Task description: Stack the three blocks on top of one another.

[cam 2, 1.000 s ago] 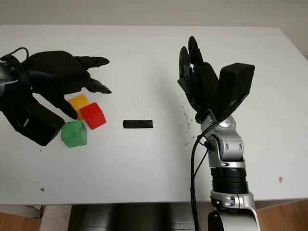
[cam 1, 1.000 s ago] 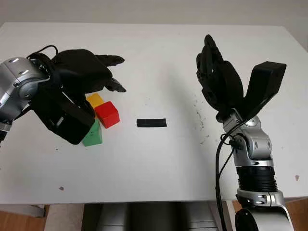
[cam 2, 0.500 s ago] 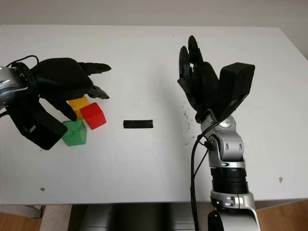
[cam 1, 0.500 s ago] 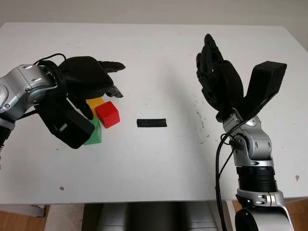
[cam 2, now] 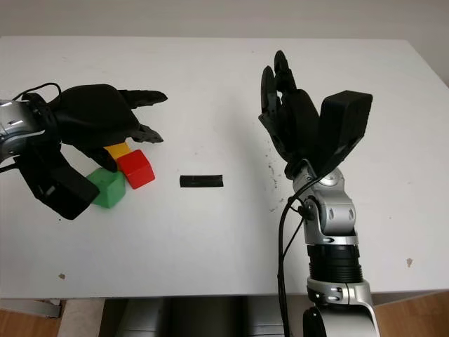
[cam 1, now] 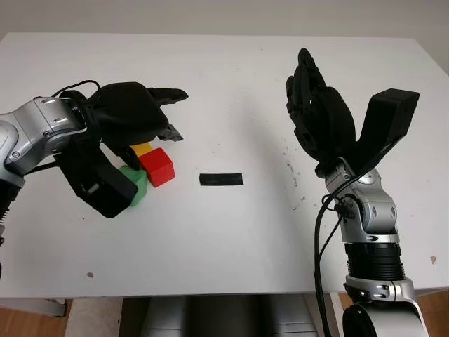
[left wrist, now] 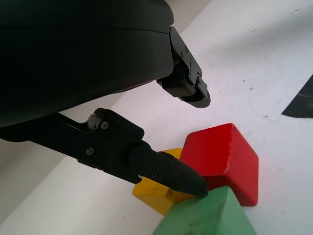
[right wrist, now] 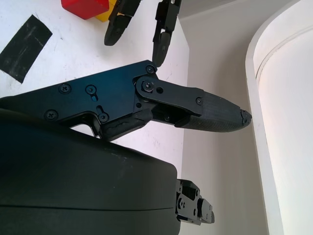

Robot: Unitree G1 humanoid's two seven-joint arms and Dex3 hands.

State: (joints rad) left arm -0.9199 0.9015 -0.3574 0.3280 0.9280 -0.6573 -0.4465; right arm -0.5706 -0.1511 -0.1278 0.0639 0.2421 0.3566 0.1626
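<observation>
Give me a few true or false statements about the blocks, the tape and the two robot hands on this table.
1. The three blocks are already stacked. False: the red block, green block and yellow block sit side by side on the table.
2. The left robot hand is over the blocks. True.
3. The right robot hand holds the red block. False: it is open, raised at the table's right side.
4. A strip of black tape lies right of the red block. True.
5. The black tape touches the red block. False: bare table separates them.

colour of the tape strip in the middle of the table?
Black. The tape strip shows best in the left eye view, lying flat, right of the red block.
</observation>
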